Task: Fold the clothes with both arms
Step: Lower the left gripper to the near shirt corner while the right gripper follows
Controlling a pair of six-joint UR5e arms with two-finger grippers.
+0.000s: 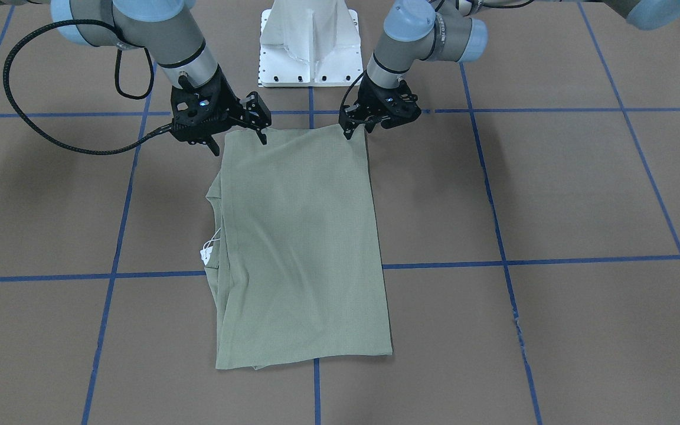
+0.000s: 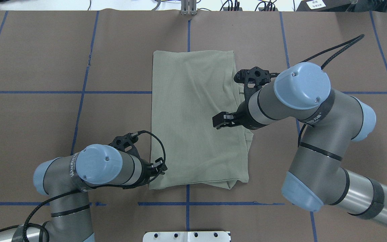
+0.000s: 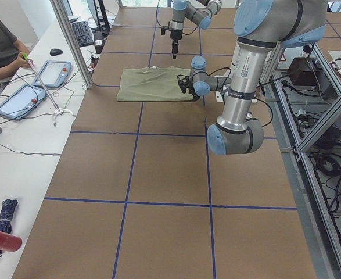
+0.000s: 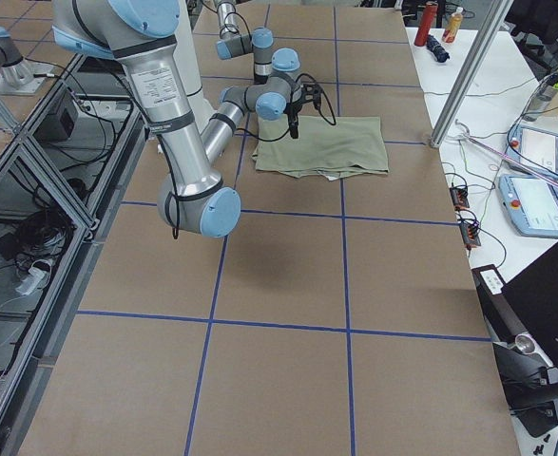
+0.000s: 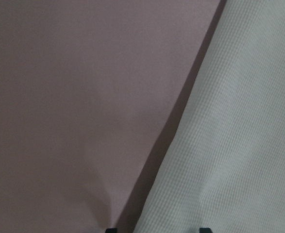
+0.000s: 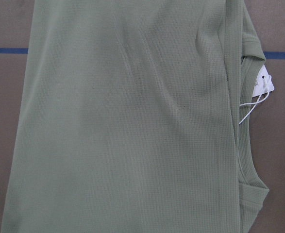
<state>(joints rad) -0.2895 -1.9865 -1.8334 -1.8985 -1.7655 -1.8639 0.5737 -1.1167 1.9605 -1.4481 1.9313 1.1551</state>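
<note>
- Shirt (image 1: 304, 248) looks light, soft and limp; pinching all layers at its robot-side corners seems best.
- Left tool (image 1: 358, 128) sits released, straddling a corner edge; right tool (image 1: 239, 143) hovers released above.

Shirt (image 1: 304, 248) lies on the table (image 1: 552, 195).
Left gripper at its robot-side corner, right gripper high above its right half; tag (image 1: 206, 254) on its right-gripper side.

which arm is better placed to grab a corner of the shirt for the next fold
Left. The left gripper sits low at the shirt's near corner on its own side, open jaws straddling the edge. The right gripper hangs higher, well above the fabric.
</note>
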